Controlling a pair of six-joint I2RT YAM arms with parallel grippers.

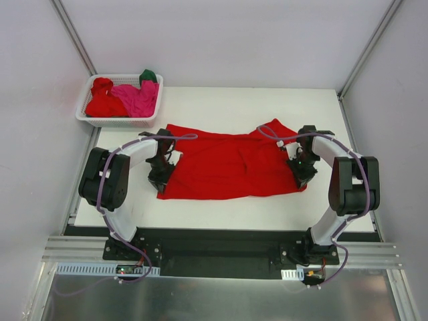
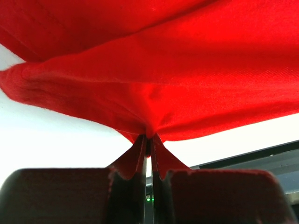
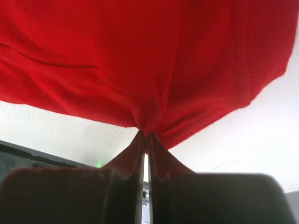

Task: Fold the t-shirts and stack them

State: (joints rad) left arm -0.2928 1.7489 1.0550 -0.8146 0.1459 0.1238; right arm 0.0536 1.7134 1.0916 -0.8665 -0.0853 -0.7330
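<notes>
Red t-shirt point(image 1: 231, 164) lies spread across the middle of the white desk point(image 1: 267, 107), a smooth matte top enclosed by pale walls point(image 1: 214, 40) with grey metal posts point(image 1: 73, 33) in the far corners. Its cloth is soft and finely woven, rumpled into shallow folds, and forms a wide rectangle with one corner peaked toward the far right. The left tool point(image 1: 162, 177) is pinched tight on the shirt's left edge and the right tool point(image 1: 299, 170) on its right edge. Each wrist view shows cloth bunched to a point between closed fingers. At the desk's far left corner stands a white plastic lattice basket point(image 1: 117, 122) holding a second red shirt point(image 1: 103, 100), a magenta-pink shirt point(image 1: 137, 97) and a dark green shirt point(image 1: 148, 75), all crumpled.
</notes>
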